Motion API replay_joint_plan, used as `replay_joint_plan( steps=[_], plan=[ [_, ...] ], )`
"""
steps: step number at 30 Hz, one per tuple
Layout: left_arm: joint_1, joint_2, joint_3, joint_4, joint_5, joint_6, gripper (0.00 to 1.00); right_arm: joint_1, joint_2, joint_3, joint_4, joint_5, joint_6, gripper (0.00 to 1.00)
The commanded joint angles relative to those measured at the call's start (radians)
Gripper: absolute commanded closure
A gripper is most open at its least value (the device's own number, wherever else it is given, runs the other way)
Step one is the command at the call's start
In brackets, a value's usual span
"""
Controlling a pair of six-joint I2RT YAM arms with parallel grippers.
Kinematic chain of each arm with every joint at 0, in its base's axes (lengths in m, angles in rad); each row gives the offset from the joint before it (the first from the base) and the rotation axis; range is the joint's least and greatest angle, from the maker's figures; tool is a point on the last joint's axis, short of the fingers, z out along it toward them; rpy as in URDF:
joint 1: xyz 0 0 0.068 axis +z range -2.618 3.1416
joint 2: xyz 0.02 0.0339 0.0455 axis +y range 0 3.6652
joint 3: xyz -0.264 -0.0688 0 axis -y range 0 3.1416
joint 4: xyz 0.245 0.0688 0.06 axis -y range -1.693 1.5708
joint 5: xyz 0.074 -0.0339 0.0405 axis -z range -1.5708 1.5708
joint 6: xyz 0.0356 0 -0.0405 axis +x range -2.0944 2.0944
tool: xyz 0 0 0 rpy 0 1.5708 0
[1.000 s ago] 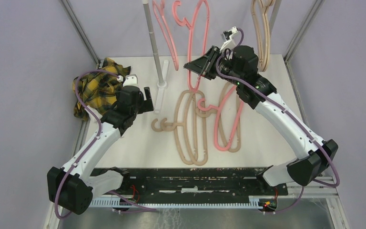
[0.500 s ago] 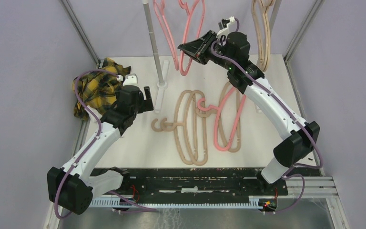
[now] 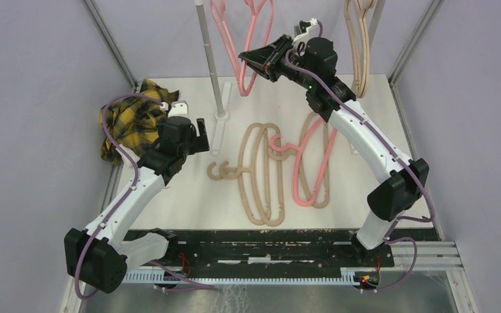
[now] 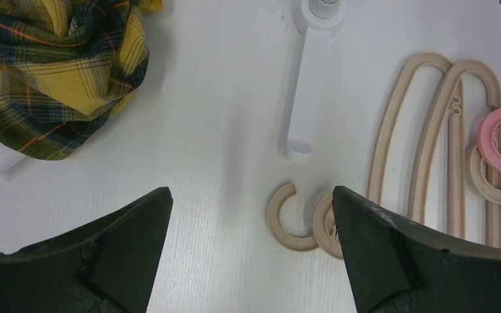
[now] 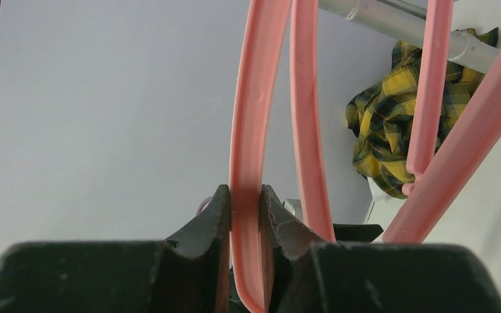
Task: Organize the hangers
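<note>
Right arm reaches up to top centre, right gripper (image 5: 244, 195) clamped on a hanging pink hanger (image 5: 246, 130). Left arm is low at centre left, left gripper (image 4: 249, 195) spread wide. Other hangers (image 3: 261, 169) lie mid-frame on the table (image 3: 189, 195).

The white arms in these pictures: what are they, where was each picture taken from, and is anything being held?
They are two robot arms bolted to a table, each ending in two jaws. The wide picture looks down from above. The other two come from small cameras on each wrist. The right arm is raised, its jaws closed on a pink hanger up near a grey rail. The left arm hovers low with its jaws open and empty. On the table lie beige hangers, a second pink hanger and a plaid cloth.
</note>
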Motion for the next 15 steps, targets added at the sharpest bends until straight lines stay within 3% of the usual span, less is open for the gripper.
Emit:
replay_joint_plan(
  steps=[1, 9, 15],
  plan=[
    [0.005, -0.017, 0.038, 0.021, -0.029, 0.038, 0.01, -0.005, 0.045, 0.079, 0.025, -0.011, 0.013, 0.99],
    [0.006, -0.011, 0.035, 0.025, -0.034, 0.04, 0.01, 0.005, 0.116, 0.147, -0.033, -0.032, -0.004, 0.99],
    [0.009, -0.007, 0.032, 0.026, -0.034, 0.043, 0.01, 0.011, 0.115, 0.104, -0.082, -0.045, -0.045, 0.96]
  ],
)
